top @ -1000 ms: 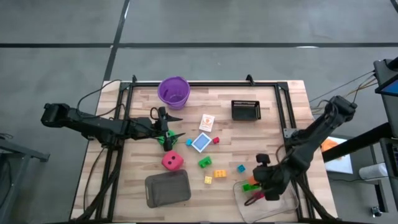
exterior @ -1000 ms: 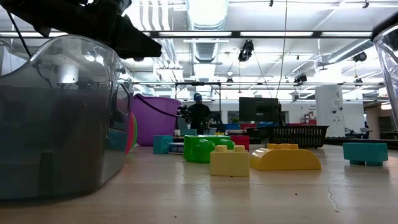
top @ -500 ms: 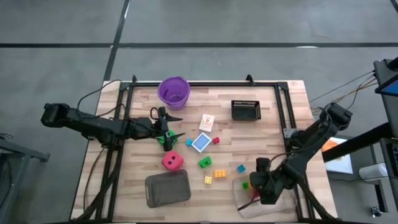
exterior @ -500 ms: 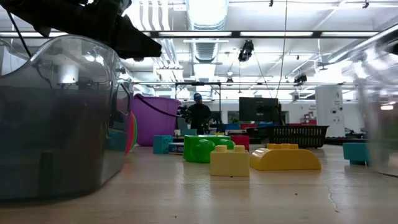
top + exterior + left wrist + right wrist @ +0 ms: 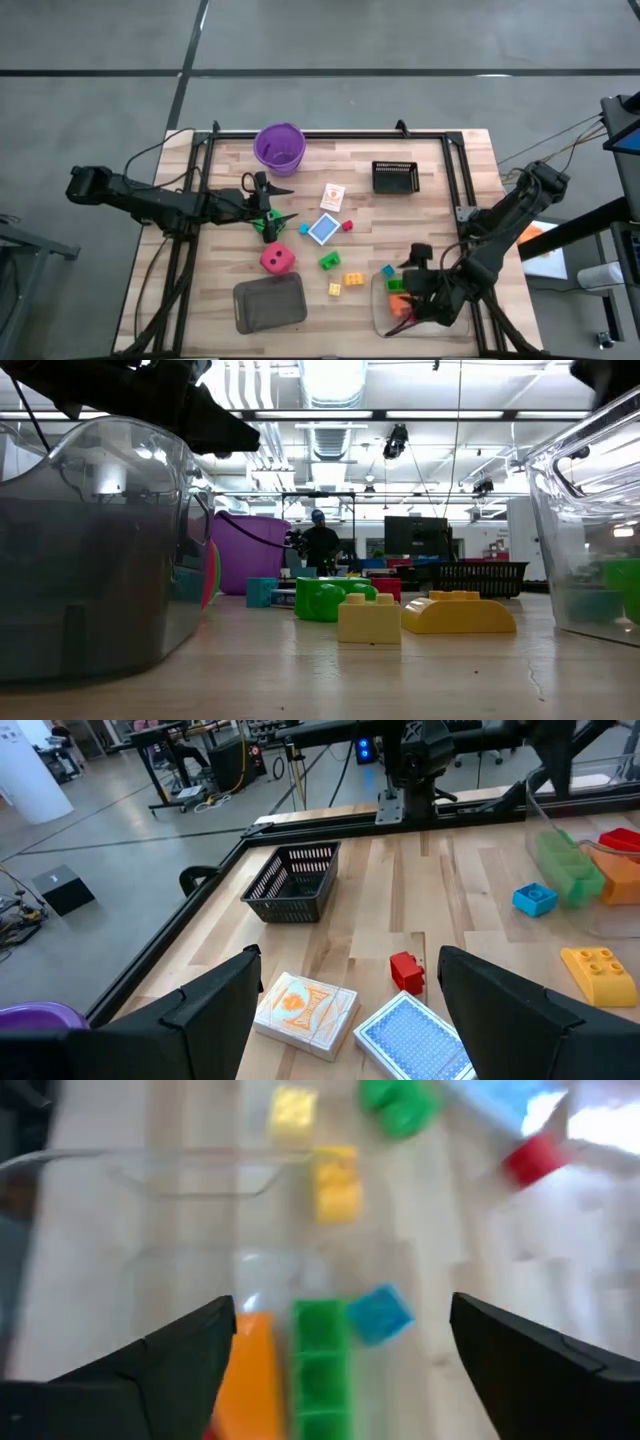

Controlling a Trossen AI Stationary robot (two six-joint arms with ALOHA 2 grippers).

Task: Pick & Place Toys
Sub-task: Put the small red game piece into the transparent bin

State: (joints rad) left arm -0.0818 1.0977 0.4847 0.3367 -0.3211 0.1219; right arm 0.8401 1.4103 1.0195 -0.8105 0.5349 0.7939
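Clear tray (image 5: 385, 325) near right holds the orange brick (image 5: 402, 306) and green brick (image 5: 396, 285); your right gripper (image 5: 421, 296), released, hangs above the tray, left gripper (image 5: 268, 210) waiting open.

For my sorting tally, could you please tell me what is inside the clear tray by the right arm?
Inside the clear tray: a green brick and an orange brick, side by side. The right hand hangs over it, covering the rest.

Grey concrete floor (image 5: 400, 40) with dark seams, ceiling strip lights (image 5: 330, 380), distant workbenches, a person (image 5: 320, 542) standing
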